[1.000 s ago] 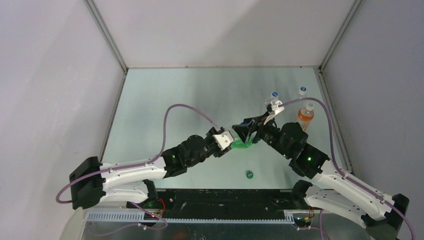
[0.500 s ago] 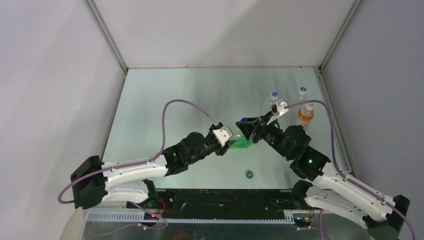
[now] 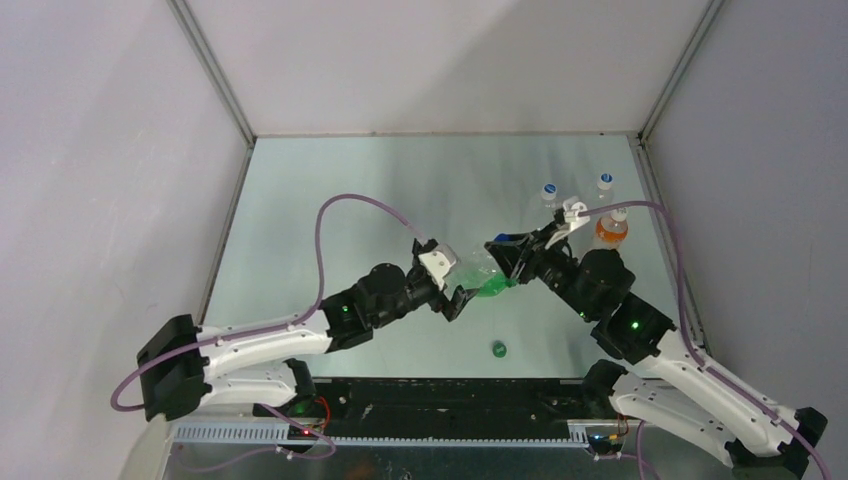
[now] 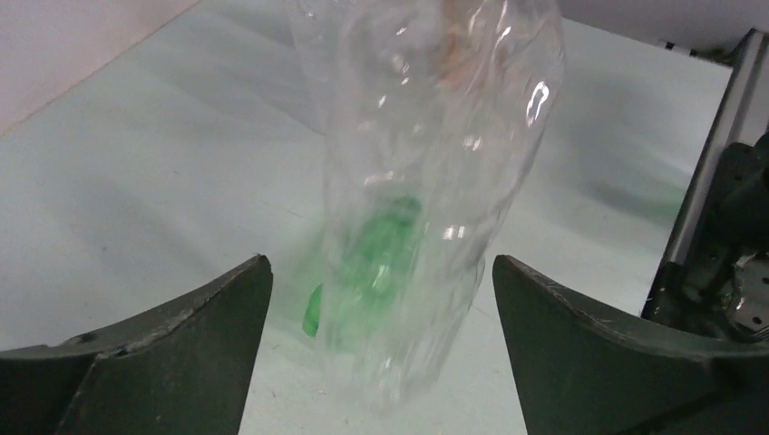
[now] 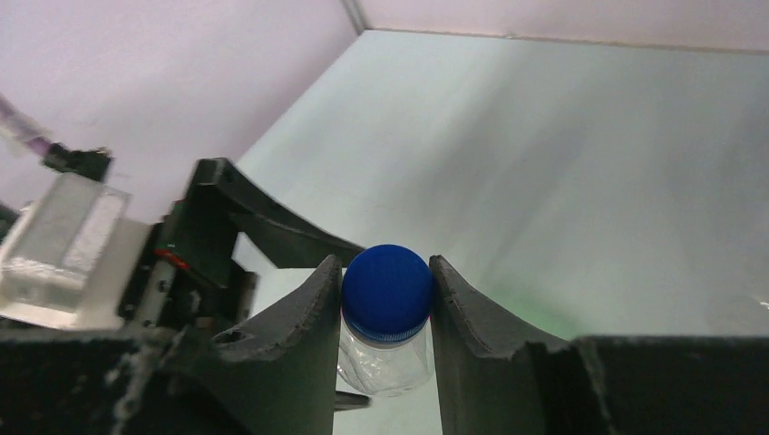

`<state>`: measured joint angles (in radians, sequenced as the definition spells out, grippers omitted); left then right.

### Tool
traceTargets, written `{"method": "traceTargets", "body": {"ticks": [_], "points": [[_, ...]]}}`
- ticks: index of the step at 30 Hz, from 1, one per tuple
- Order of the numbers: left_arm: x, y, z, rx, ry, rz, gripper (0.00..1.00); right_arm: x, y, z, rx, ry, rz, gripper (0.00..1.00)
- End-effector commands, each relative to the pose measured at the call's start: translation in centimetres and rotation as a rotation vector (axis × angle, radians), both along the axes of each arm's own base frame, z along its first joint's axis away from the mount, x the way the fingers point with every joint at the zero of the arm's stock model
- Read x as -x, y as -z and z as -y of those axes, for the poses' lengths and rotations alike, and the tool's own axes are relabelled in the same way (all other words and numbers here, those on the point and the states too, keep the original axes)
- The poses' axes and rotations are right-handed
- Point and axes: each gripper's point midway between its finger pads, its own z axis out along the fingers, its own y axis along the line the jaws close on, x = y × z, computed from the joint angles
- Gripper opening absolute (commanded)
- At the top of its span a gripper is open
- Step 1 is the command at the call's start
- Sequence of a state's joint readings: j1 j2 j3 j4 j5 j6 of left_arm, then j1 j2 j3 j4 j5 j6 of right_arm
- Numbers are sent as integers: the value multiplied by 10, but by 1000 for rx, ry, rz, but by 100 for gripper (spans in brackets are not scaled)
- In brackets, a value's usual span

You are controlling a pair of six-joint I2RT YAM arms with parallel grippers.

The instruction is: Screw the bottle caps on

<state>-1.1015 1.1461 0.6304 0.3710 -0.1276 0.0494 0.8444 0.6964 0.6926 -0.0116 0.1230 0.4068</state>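
Observation:
A clear bottle (image 3: pixel 480 276) hangs tilted between my two arms. Its solid blue cap (image 5: pixel 387 288) sits on the neck (image 5: pixel 390 358), and my right gripper (image 5: pixel 385 272) is shut on that cap, one finger on each side. In the top view, only a sliver of the blue cap (image 3: pixel 497 240) shows at my right gripper (image 3: pixel 507 252). My left gripper (image 4: pixel 381 265) is open around the bottle's body (image 4: pixel 426 172), with a gap on both sides. A loose green cap (image 3: pixel 498 349) lies on the table near the front.
An orange bottle (image 3: pixel 609 232) with a plain white cap stands at the right. Two small bottles with white-and-blue tops (image 3: pixel 549 190) (image 3: pixel 604 181) stand behind my right arm. A metal frame post (image 4: pixel 716 145) rises at the right in the left wrist view.
My left gripper has opened, let go of the bottle and drawn back a little. My right gripper has closed on the blue cap, and the bottle has shifted slightly right.

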Motion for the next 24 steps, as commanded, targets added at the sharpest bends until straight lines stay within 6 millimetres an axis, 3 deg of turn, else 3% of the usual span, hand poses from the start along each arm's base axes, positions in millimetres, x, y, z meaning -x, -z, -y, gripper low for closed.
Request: {"method": "traceTargets", "body": {"ticks": [1, 8, 16, 24], "points": [[0, -29, -11, 101, -57, -68, 98, -8, -26, 30, 70, 81, 56, 0], [9, 1, -31, 59, -102, -172, 100, -27, -28, 75, 221, 243, 57, 0], [12, 34, -50, -27, -171, -276, 100, -62, -3, 139, 442, 546, 30, 0], [5, 71, -69, -28, -222, -388, 100, -95, 25, 160, 378, 626, -14, 0]]}}
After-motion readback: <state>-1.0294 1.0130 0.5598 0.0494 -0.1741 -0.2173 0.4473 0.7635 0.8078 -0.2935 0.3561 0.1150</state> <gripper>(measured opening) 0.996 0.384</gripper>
